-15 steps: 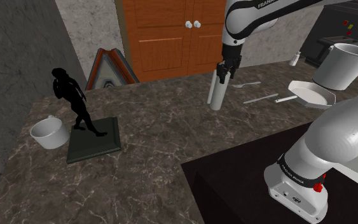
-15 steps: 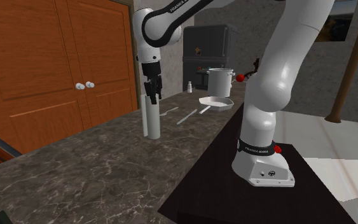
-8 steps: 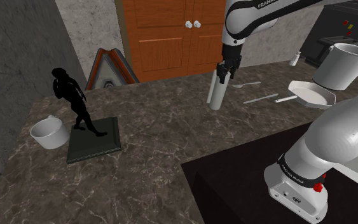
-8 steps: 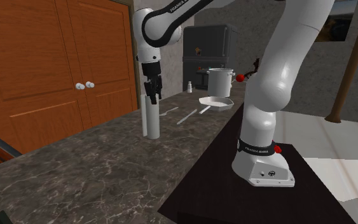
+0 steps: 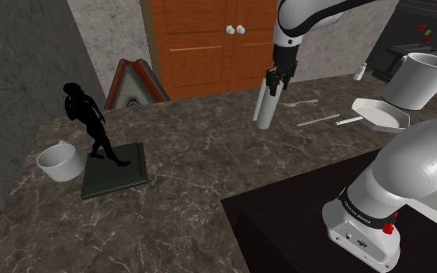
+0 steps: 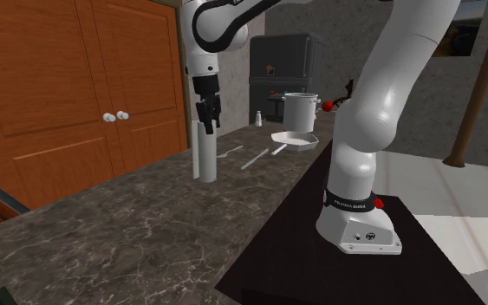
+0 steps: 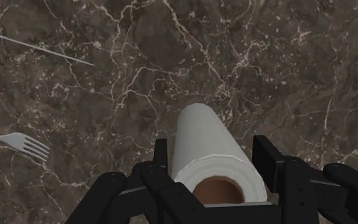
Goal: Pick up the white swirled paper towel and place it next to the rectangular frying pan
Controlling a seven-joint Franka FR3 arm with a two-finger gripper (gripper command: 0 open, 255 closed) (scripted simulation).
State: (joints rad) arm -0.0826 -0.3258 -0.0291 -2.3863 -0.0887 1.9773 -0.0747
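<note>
While fingers (image 7: 268,159) pinch paper towel roll (image 7: 209,140) at its top, roll extends upright below gripper (image 5: 274,81), long axis in line with fingers; your target, frying pan (image 5: 379,115), lies well apart from fingers, beyond fork (image 5: 300,102).

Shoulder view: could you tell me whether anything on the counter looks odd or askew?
Nothing is spilled or damaged. The oddest item is the black figurine on its dark slab: a flat black silhouette among kitchenware. The end effector clasps the paper towel roll.
</note>
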